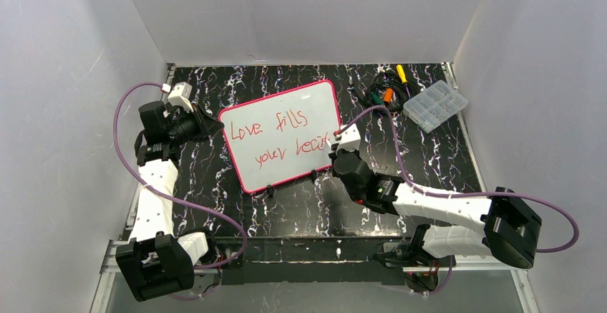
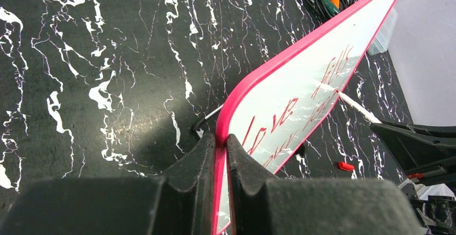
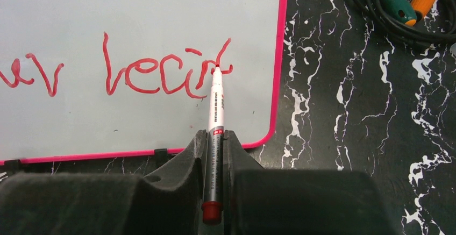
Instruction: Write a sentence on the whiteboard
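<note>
Right gripper (image 3: 215, 138): fingers pinched on a white marker (image 3: 215, 111) with a red end. The barrel points away from the wrist and its tip touches the last word of the lower line.

Left gripper (image 2: 221, 143): fingers pressed together on the pink rim at the left edge of the whiteboard (image 1: 280, 173).

Whiteboard: mid-table, between the two grippers and turned slightly askew. Two small black clips sit on its near edge.

The sentence (image 1: 280, 135): red cursive in two lines across the board face.

Red cap (image 2: 345, 166): loose on the black marbled table (image 1: 401, 155), just off the board's near edge.

Cable bundle (image 1: 386, 91): far right, holding tools with green, orange and yellow handles.

Clear compartment box (image 1: 435, 105): far right, lid closed, contents not discernible.

Right arm: forearm low, reaching left across the table.

Left arm: running forward along the left wall, wrist turned right.
</note>
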